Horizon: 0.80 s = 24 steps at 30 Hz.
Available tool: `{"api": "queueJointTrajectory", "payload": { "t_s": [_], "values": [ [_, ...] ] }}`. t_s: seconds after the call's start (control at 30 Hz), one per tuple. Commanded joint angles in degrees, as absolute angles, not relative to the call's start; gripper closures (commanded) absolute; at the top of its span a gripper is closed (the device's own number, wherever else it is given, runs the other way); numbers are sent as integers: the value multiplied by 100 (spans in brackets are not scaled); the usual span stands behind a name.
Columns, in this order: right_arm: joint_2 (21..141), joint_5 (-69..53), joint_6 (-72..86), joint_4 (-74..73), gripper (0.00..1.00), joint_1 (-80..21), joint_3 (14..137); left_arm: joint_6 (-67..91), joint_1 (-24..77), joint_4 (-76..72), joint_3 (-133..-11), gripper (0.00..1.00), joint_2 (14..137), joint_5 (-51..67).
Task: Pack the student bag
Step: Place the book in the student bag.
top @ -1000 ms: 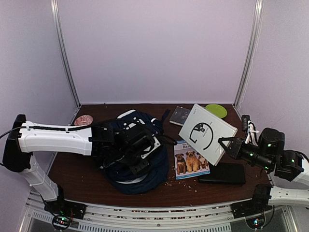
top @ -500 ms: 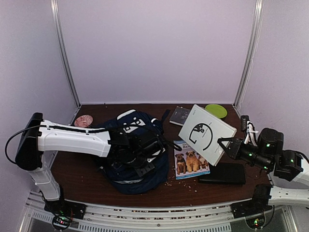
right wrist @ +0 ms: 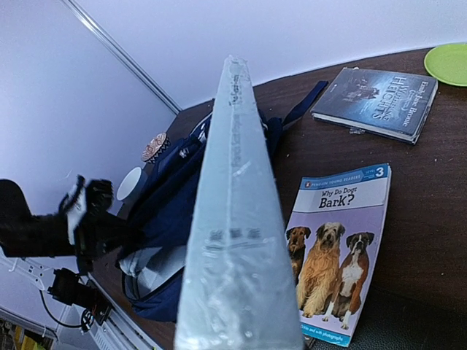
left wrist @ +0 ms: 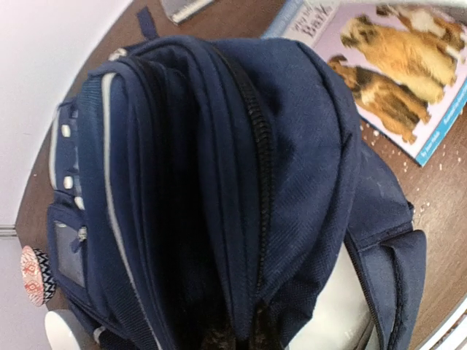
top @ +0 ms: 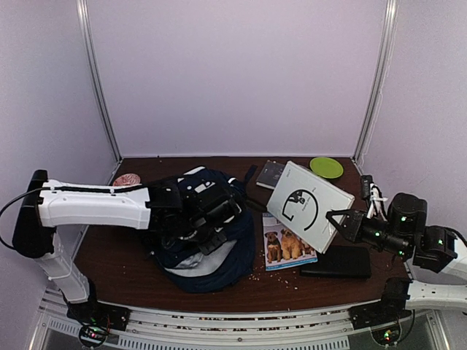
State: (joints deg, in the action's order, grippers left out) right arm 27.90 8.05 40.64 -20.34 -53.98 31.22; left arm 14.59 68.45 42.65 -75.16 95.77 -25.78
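The student bag (top: 235,251), navy with white patches, lies left of centre on the brown table. My left gripper (top: 207,219) is on top of it and shut on the fabric beside its zip. In the left wrist view the dark fingertips (left wrist: 219,339) pinch that fold of the bag (left wrist: 292,146). A pale lining (top: 210,257) shows at the bag's near side. My right gripper (top: 341,220) is shut on a white book (top: 309,204), held tilted in the air to the right of the bag. The right wrist view looks along this book's edge (right wrist: 233,219) towards the bag (right wrist: 169,200).
A dog picture book (top: 289,245) lies flat right of the bag, with a flat black case (top: 339,261) beside it. A dark book (top: 272,173) and a green plate (top: 326,167) sit at the back. A small patterned dish (top: 125,180) is back left. Crumbs dot the table near the front.
My left gripper closed on the bag's fabric and drew it up and back, showing more pale lining. The right gripper carried the white book slightly to the left.
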Motion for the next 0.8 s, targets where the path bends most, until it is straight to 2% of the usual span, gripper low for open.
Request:
{"api": "queueJointTrajectory", "payload": {
  "t_s": [0.0, 0.23, 0.53, 0.77],
  "values": [
    [2850, 374, 4094, -1053, 100, -5370, 3481, 1307, 6612, 4277, -8226, 100, 8696, -3015],
    [3178, -520, 4643, -662, 100, -5375, 3608, 1306, 6206, 4307, -8801, 100, 8278, -2892],
    [4070, -1688, 5771, 560, 100, -5385, 3367, 1320, 6093, 4205, -9525, 100, 8599, -2984],
    [4956, -1639, 6373, 1418, 100, -5578, 3155, 1607, 5979, 3946, -10075, 100, 8799, -2781]
  ]
}}
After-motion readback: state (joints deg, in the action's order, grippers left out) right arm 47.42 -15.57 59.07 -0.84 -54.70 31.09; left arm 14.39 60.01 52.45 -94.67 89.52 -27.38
